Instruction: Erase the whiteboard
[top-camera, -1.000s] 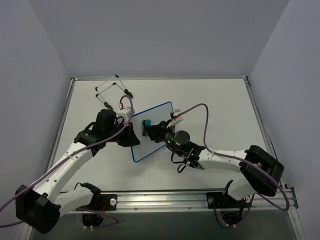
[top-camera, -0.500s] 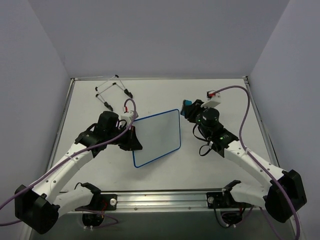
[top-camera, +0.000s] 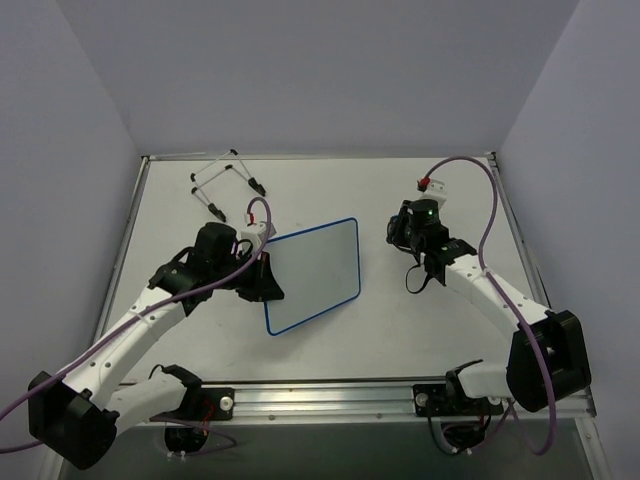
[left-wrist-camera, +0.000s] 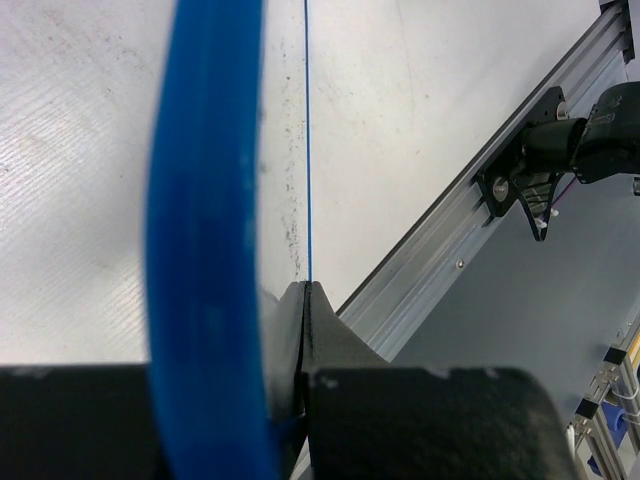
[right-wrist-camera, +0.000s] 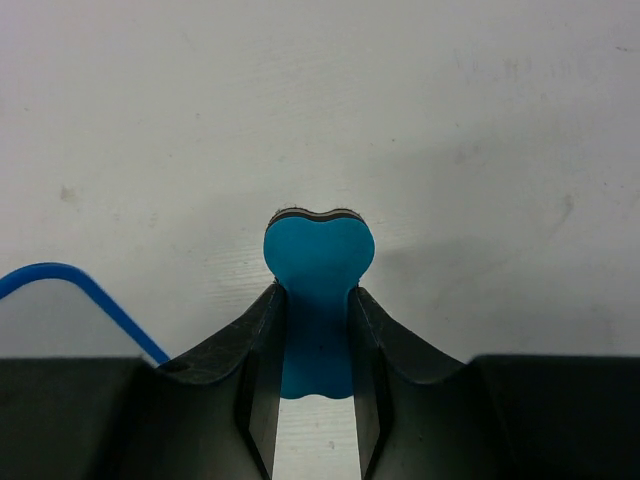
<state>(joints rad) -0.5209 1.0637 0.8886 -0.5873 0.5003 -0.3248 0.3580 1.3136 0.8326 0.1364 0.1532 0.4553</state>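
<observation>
The left arm (top-camera: 130, 325) was stretched forward and inward from its base, with the wrist turned toward the middle. The left gripper (top-camera: 265, 280) was clamped shut on the left edge of the whiteboard (top-camera: 315, 275). The right arm (top-camera: 490, 290) was extended forward along the right side. The right gripper (right-wrist-camera: 318, 300) was pointed downward and pinched on a blue eraser (right-wrist-camera: 318, 250).

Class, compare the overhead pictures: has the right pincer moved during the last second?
Yes. The right pincer left the whiteboard and swung right, away from the wire stand, toward the table's right edge. It is shut on the blue eraser.
</observation>
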